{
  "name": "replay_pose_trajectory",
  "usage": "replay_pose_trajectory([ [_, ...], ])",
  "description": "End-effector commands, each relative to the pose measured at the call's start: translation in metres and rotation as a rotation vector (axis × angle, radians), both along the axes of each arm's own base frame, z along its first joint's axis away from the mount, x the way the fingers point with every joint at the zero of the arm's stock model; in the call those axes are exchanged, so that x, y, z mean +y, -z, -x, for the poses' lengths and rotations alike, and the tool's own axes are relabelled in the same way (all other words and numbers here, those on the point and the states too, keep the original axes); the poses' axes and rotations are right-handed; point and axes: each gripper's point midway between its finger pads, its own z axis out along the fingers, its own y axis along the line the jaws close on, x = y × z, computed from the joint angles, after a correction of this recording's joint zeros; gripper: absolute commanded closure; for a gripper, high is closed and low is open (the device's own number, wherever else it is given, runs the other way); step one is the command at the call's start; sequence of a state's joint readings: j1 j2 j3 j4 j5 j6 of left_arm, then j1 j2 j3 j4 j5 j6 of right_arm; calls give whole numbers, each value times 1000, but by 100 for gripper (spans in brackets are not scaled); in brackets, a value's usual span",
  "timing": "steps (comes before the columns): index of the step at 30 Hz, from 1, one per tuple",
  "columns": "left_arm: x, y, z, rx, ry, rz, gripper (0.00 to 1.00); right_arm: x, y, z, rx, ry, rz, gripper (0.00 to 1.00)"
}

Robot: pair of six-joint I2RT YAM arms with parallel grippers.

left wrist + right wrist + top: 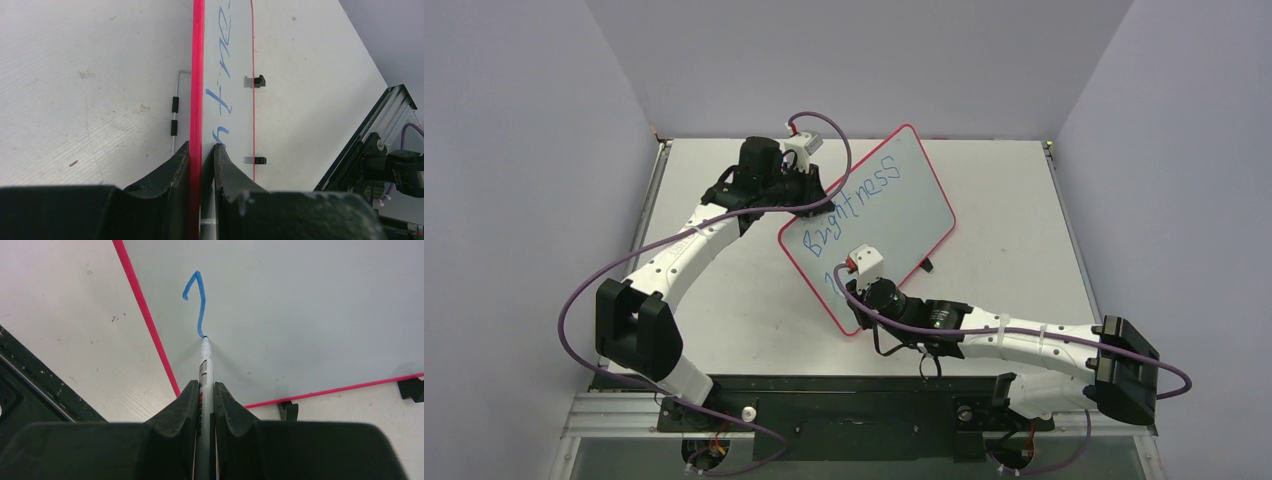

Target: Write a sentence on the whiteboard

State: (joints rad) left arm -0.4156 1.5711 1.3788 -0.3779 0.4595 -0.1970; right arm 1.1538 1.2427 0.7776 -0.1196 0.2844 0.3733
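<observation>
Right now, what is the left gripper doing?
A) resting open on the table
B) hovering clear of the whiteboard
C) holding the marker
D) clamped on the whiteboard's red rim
D: the left wrist view shows the left gripper with its fingers closed either side of the red rim of the whiteboard; the marker is in the right gripper.

The whiteboard (310, 305) has a smooth, faintly glossy face, while the counter (85, 110) looks matt, finely ribbed and scuffed.
</observation>
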Motion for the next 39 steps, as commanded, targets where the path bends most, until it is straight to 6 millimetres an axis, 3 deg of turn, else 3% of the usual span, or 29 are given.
replay_pose_trajectory([
  [1,27,-24,-44,-225,-126,-96,100,2,-18,-12,-59,33,13,100],
  [8,28,-25,-44,-227,-128,-98,100,7,-39,-23,-100,61,28,100],
  [13,28,-27,-43,-229,-126,-96,100,11,-51,-17,-99,22,-1,100],
  [18,28,-29,-43,-233,-126,-93,100,15,-76,-8,-108,-18,-88,100],
  [24,27,-30,-42,-234,-124,-89,100,30,-97,-8,-126,-58,-146,100],
  [33,27,-30,-41,-232,-121,-89,100,49,-84,-19,-110,-60,-119,100],
  [39,27,-32,-40,-236,-119,-86,100,45,-66,-27,-83,-33,-97,100],
])
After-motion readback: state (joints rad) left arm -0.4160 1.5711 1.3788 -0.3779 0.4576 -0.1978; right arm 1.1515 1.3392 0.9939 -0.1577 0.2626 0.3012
